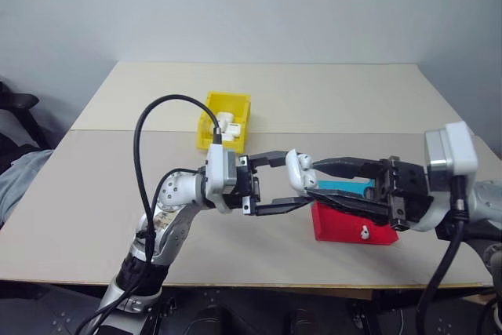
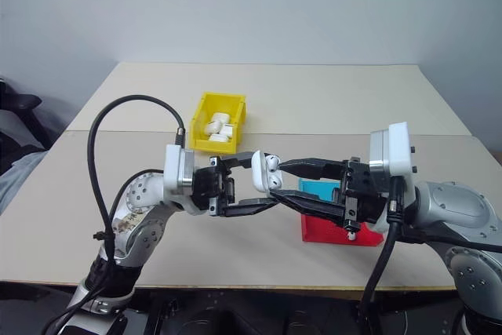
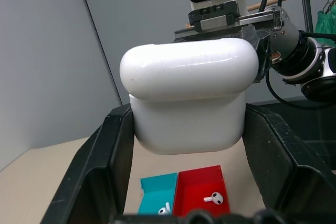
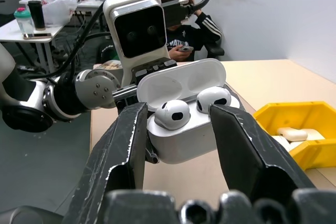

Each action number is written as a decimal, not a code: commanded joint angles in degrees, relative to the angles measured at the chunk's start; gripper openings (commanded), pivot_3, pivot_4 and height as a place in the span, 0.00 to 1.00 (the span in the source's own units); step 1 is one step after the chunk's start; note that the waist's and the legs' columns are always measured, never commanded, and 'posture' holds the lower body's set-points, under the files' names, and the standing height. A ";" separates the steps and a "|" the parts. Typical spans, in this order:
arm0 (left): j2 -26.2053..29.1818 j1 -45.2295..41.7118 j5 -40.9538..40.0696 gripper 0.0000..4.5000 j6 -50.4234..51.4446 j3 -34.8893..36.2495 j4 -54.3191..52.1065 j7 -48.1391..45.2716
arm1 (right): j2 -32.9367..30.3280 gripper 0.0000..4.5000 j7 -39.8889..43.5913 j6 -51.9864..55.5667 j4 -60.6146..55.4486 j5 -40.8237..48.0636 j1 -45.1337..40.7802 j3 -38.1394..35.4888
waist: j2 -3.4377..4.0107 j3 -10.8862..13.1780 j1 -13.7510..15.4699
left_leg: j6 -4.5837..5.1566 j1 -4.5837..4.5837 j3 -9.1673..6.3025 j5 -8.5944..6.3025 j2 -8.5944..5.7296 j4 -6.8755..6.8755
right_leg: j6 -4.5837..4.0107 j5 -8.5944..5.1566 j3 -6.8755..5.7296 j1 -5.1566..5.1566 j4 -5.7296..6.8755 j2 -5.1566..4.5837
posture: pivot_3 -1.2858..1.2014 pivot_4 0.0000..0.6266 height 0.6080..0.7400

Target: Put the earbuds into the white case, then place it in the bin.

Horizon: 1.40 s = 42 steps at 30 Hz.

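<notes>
White plastic sits right in the middle of my head view: the case (image 2: 267,172), lid flipped open, is clamped between the two black fingers of my left gripper (image 2: 263,178), which reaches in from nine o'clock. Through the right wrist camera I see two earbuds (image 4: 191,106) seated side by side in its sockets, their rounded heads poking up, with the open lid standing behind them. My right gripper (image 2: 289,182) comes in from three o'clock; its fingers stand apart, one on each side of the case, and I cannot tell whether they touch it. One tip lies by the case's upper edge, the other passes beneath it. Both grippers hang above the tan table (image 2: 329,100), near its front edge. Up at eleven o'clock from the case sits the yellow bin (image 2: 220,120), well apart, with several white cases already inside it. Under my right gripper, at about four o'clock from the case, I see a red tray (image 1: 345,225) with a teal tray (image 1: 345,185) touching its far side. One loose earbud (image 1: 364,232) lies in the red tray, and in the left wrist view I spot another earbud (image 3: 165,209) in the teal one. A seated person (image 4: 184,35) is visible in the right wrist view beyond the table.
</notes>
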 commanded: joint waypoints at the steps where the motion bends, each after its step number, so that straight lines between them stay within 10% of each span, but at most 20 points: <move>1: -0.16 -0.89 -0.22 0.62 -1.77 0.53 -0.55 -0.69 | -2.90 0.52 4.08 -1.24 1.05 3.19 0.85 -5.38 | 0.00 0.00 0.15 | 0.00 -0.01 0.00 0.00 0.00 0.00 | 0.00 0.00 -0.01 0.00 -0.01 0.00 | 0.52 0.24 1.00; 6: 0.34 -1.43 2.66 0.62 -3.67 -0.77 2.71 -2.16 | -7.04 0.48 5.13 -0.26 4.59 6.66 -5.18 -6.15 | 0.00 0.00 -0.12 | 0.01 0.01 0.00 0.00 0.00 0.02 | 0.00 0.00 0.00 0.01 0.01 0.00 | 0.52 0.24 1.00; 13: -0.99 -4.09 10.06 0.62 -7.00 -4.47 8.32 -1.52 | -9.66 0.01 6.67 0.03 7.60 0.84 -17.27 5.10 | -0.01 0.00 -0.06 | 0.02 0.02 0.03 -0.01 0.01 -0.04 | -0.02 -0.01 0.03 -0.01 -0.04 0.03 | 0.52 0.24 1.00; 22: 0.44 -5.33 11.72 0.62 -3.08 -5.14 6.86 -0.43 | -7.80 0.01 12.56 -6.38 8.48 -14.25 -20.16 16.49 | 0.00 0.00 -0.08 | 0.04 -0.17 0.03 -0.02 0.00 0.08 | 0.02 0.02 0.00 -0.14 -0.02 -0.01 | 0.52 0.24 1.00; 42: -0.41 -3.57 9.95 0.62 -4.93 -2.71 5.33 1.50 | -9.44 0.01 18.85 -11.16 12.30 -22.15 -15.88 13.77 | 0.00 0.00 -0.02 | 0.03 -0.16 0.04 -0.02 0.00 0.08 | 0.02 0.02 -0.01 -0.13 0.00 -0.01 | 0.52 0.24 1.00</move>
